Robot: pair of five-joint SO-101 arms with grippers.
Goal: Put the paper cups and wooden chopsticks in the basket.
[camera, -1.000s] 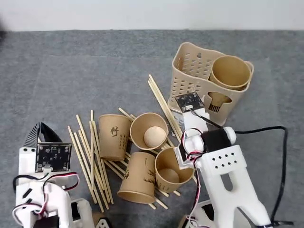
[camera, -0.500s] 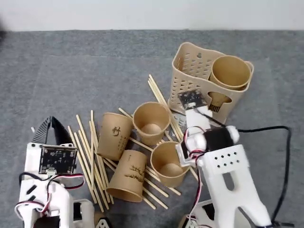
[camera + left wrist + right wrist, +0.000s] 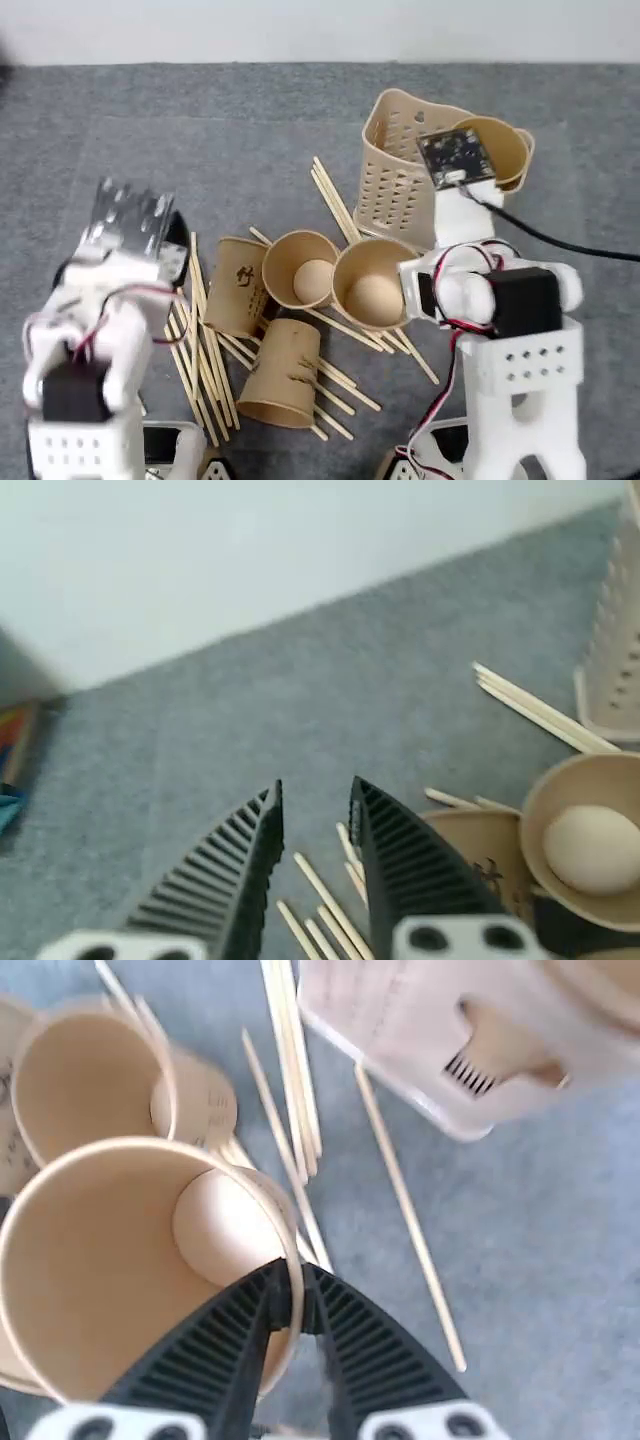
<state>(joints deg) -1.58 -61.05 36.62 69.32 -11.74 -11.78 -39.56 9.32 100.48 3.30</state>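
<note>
My right claw point(image 3: 295, 1290) grips a cup point(image 3: 110, 1280); basket point(image 3: 400, 1030) wall stands just ahead, chopsticks point(image 3: 290, 1090) btwn us; grey mat point(image 3: 560, 1290) beside them is free.

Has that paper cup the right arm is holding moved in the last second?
Yes. The paper cup gripped by the right end effector has moved up the high view, closer to the basket, which stayed put.

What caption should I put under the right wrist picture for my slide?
Right gripper pinching the rim of a paper cup, chopsticks and basket beyond.
</note>
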